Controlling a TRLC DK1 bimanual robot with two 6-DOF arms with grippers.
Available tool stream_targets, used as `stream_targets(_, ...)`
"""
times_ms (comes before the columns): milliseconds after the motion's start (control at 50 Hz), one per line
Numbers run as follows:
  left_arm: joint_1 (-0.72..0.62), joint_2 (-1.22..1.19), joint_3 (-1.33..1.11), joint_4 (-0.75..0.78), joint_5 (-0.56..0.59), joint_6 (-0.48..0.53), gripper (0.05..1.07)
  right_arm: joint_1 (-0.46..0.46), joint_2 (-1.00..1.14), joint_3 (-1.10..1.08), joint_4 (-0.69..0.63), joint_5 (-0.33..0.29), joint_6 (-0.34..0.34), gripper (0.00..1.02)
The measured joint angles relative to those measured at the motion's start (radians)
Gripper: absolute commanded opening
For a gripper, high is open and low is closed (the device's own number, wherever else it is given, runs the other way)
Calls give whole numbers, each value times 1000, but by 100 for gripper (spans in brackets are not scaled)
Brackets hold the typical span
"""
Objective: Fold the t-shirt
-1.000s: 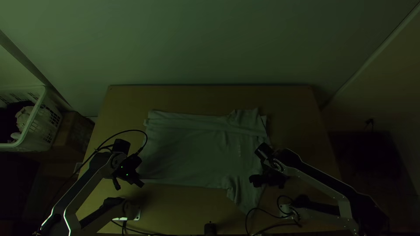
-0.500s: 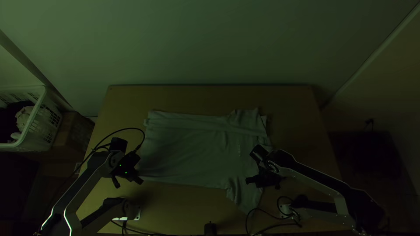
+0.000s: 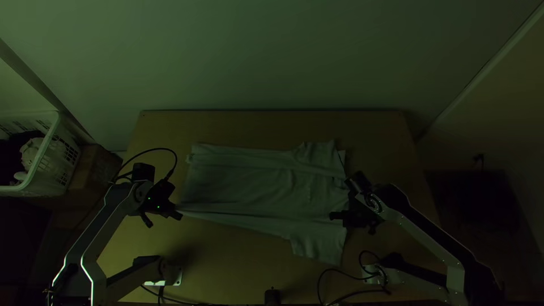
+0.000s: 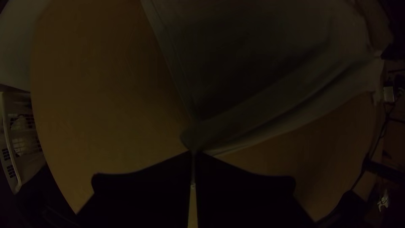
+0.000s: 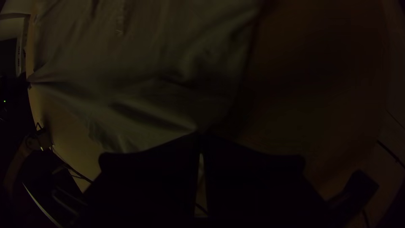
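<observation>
Table, gripped t-shirt, left hand, right hand

Table, light wood, flat-topped: bore one pale short-sleeved cloth t-shirt, spread out, long creases along its near side, sleeves towards the table's right. Also, near edge: one small black object; thin black cables, looped.

Pale t-shirt, spread on wooden table, creased, edges pinched
</observation>
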Motion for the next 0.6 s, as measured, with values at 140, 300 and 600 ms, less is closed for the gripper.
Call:
stream_targets(140, 0, 43, 66, 21, 8, -21, 8, -26, 5, 36, -2, 16, -26, 3)
stream_targets(300, -20, 93, 151, 42, 7, -54, 8, -52, 46, 114, 0, 41, -47, 3)
stream_targets(600, -79, 195, 274, 73, 7, -105, 8, -156, 167, 252, 42, 67, -105, 3)
